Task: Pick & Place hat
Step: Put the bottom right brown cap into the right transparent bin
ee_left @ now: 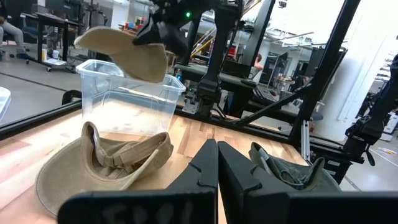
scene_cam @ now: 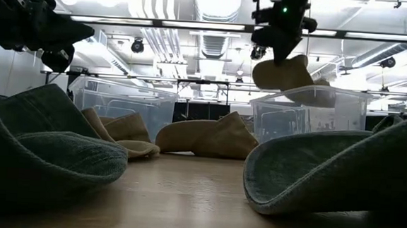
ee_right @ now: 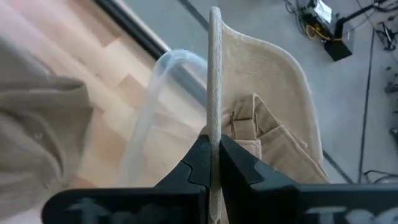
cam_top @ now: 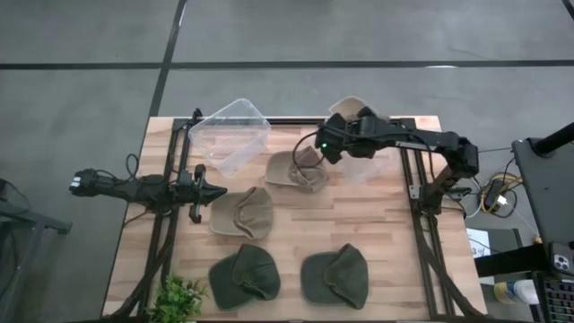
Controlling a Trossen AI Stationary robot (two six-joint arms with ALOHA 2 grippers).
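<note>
My right gripper is raised and shut on a tan hat, which hangs above the right clear bin. From overhead the held hat peeks out beside the arm's wrist. Two more tan hats lie on the table, one next to that bin and one nearer the left arm. Two green hats rest along the near edge. My left gripper hovers shut at the table's left side, holding nothing. My right gripper pinches the tan hat's brim edge between its two fingers. The fingers come from above, pointing down. The hat is lifted clear and hangs below them, its crown to one side, over the clear bin's rim.
A second clear bin stands at the far left of the table. A small green plant sits at the near left corner. Black frame rails run along both sides. Bare wood shows between the hats.
</note>
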